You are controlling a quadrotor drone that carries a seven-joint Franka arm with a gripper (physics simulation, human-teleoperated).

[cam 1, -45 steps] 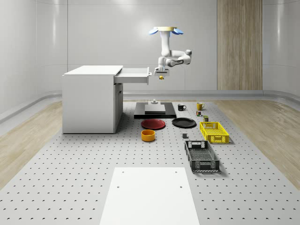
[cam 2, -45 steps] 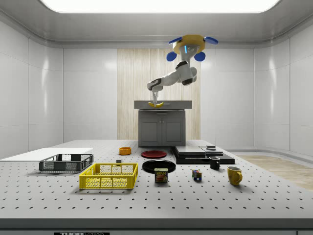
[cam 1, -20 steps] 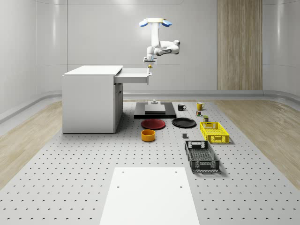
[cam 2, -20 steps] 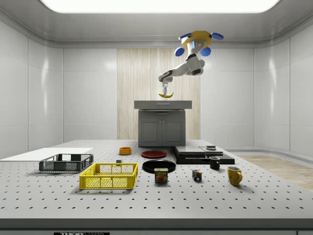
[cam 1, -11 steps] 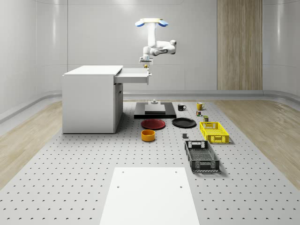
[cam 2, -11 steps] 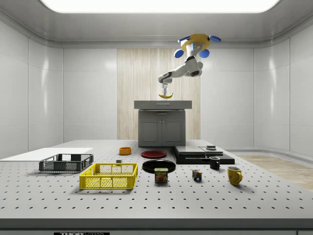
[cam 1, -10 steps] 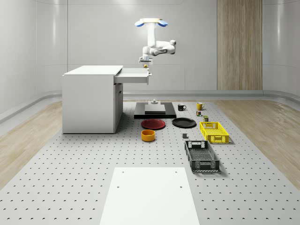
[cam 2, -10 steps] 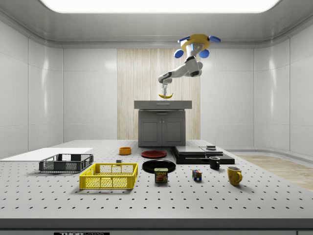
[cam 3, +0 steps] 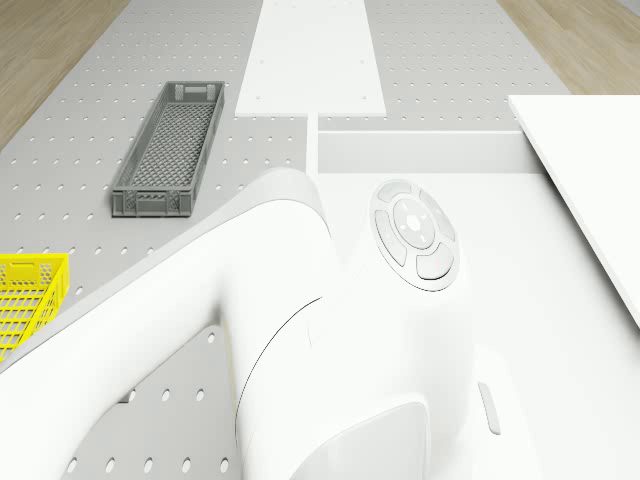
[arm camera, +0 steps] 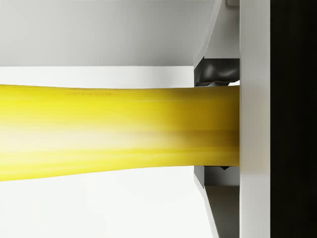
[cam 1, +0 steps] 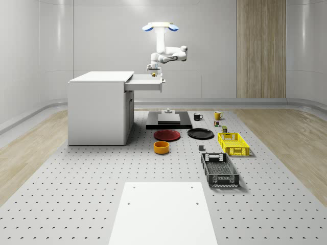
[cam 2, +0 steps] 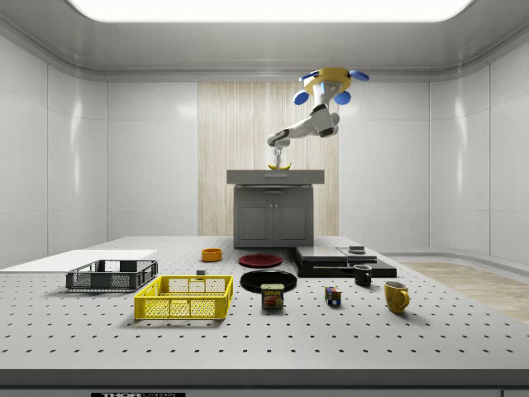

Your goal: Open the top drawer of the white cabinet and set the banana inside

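The cabinet (cam 1: 97, 109) is sitting at about 9 o'clock of the whole-scene view, its top drawer (cam 1: 145, 83) already pulled out toward 3 o'clock, so the opening step looks done. The drone (cam 1: 160, 26) is hovering above the drawer's outer end, arm (cam 1: 168, 55) folding down from it so the load hangs over the open tray rather than the cabinet top. The gripper (cam 1: 152, 69) is sitting just above the drawer, near its front edge; in the side view the gripper (cam 2: 278, 159) is hanging right over the open drawer. It is clamping the banana (arm camera: 114, 131), held crosswise between the fingers (arm camera: 252, 124), probably so it drops in flat. The banana (cam 2: 278, 167) is just over the drawer, not yet resting inside as far as I can tell. Remaining: lowering a little and letting go. Risk: clipping the drawer front.
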